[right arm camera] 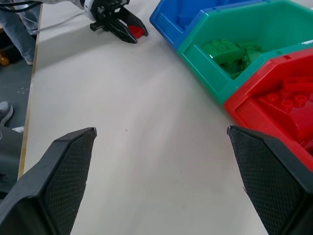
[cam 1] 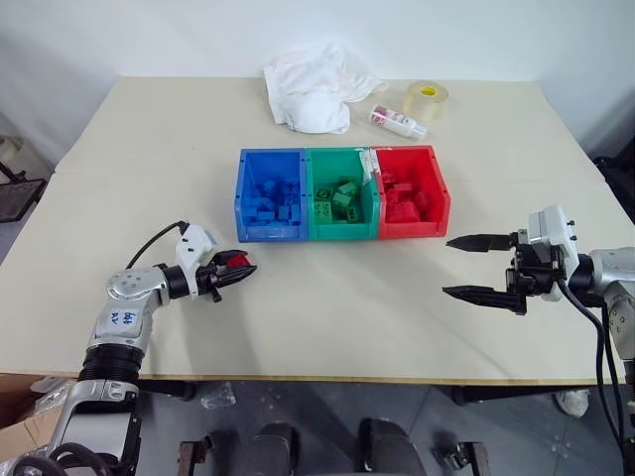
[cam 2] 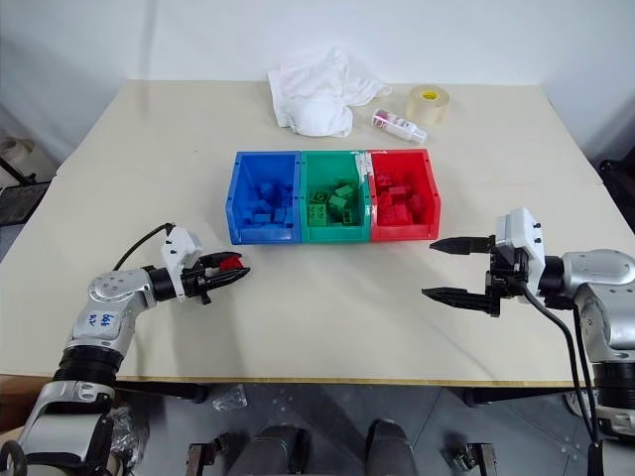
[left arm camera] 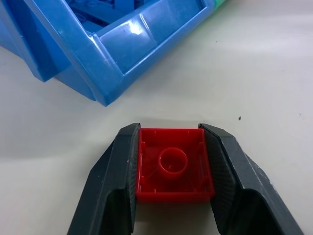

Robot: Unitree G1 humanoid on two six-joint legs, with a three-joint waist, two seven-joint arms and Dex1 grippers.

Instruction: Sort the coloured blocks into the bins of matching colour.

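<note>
1. Blocks fill three joined bins at mid-table: blue bin, green bin, red bin, each heaped with bricks of its own colour, too jumbled to count.
2. One red block sits outside the bins, clamped between the two fingers of the left gripper, hollow underside facing the wrist camera.
3. Left arm reaches low over the table, gripper pointing toward the bins, just short of the blue bin's near corner.
4. Right gripper hangs over bare table, right of the red bin, pointing across toward the left, fingers spread wide and holding nothing.
5. One white cloth, one small bottle and one tape roll lie beyond the bins.
</note>
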